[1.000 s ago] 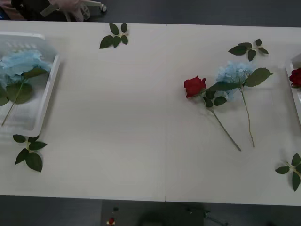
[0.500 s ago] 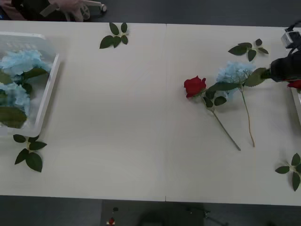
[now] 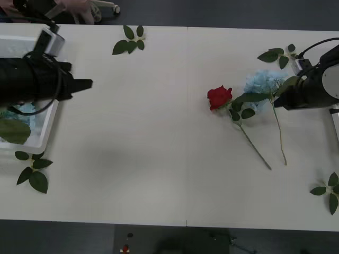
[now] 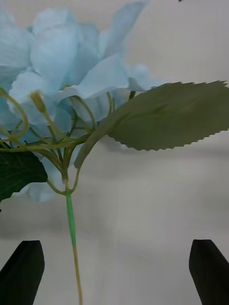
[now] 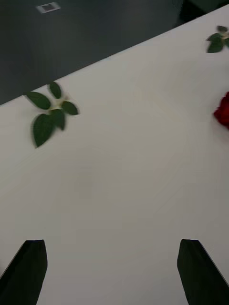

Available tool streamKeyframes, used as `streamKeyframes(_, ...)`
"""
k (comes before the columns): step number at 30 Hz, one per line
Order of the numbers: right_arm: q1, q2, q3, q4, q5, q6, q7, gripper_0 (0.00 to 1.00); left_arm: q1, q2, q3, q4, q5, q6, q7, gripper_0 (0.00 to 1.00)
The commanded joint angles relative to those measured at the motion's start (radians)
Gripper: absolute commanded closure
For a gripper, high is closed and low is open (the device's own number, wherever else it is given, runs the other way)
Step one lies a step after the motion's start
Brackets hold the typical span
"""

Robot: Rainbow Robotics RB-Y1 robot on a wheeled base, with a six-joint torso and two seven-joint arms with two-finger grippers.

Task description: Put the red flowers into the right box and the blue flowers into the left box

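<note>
A red flower (image 3: 219,97) lies right of the table's middle, its stem running toward the front. A blue flower (image 3: 263,82) lies just beside it on the right. My right gripper (image 3: 279,99) hovers at that blue flower's leaf. In the right wrist view my right gripper (image 4: 114,271) is open, with the blue head (image 4: 62,62) and its thin stem (image 4: 71,224) between the fingers. My left gripper (image 3: 85,83) points right from above the left box (image 3: 48,127), which holds a blue flower (image 3: 24,109). It is open over bare table (image 5: 112,271). The right box (image 3: 336,117) shows a sliver of rim.
Loose green leaf sprigs lie at the far middle (image 3: 128,41), far right (image 3: 279,55), near left (image 3: 33,172) and near right (image 3: 328,191). In the left wrist view a sprig (image 5: 50,114) and the rose's edge (image 5: 223,110) show. The table's middle is bare.
Both arms have come into the front view. The right gripper moved left up to the blue flower's leaf. The left arm swung in over the left box.
</note>
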Motion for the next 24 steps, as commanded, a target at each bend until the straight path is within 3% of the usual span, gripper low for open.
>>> streamKeyframes(1, -0.024, 0.002, 0.018, -0.008, 0.007, -0.013, -0.032, 0.11, -0.074, -0.142, -0.122, 0.072, -0.02, 0.003, -0.077, 0.21)
streamKeyframes(6, -0.028, 0.002, 0.099, -0.006, 0.006, -0.096, -0.044, 0.11, -0.198, -0.3, -0.22, 0.204, -0.057, 0.003, -0.076, 0.21)
streamKeyframes(10, -0.034, 0.017, 0.124, 0.018, 0.019, -0.12, -0.052, 0.11, -0.236, -0.364, -0.234, 0.197, -0.057, 0.004, -0.105, 0.18)
streamKeyframes(12, -0.034, 0.039, 0.127, 0.043, 0.036, -0.12, -0.05, 0.12, -0.235, -0.396, -0.21, 0.149, -0.048, 0.003, -0.189, 0.0)
streamKeyframes(15, -0.036, 0.06, 0.128, 0.066, 0.053, -0.12, -0.052, 0.12, -0.203, -0.427, -0.158, 0.082, 0.056, 0.004, -0.265, 0.0)
streamKeyframes(17, -0.039, 0.068, 0.131, 0.075, 0.062, -0.124, -0.05, 0.18, -0.167, -0.438, -0.122, 0.034, 0.154, 0.007, -0.308, 0.0)
streamKeyframes(21, -0.047, 0.079, 0.136, 0.097, 0.065, -0.124, -0.05, 0.47, -0.084, -0.415, -0.016, -0.061, 0.395, 0.116, -0.378, 0.0)
streamKeyframes(24, -0.048, 0.085, 0.14, 0.107, 0.065, -0.133, -0.048, 0.58, -0.072, -0.404, 0.016, -0.072, 0.481, 0.185, -0.432, 0.0)
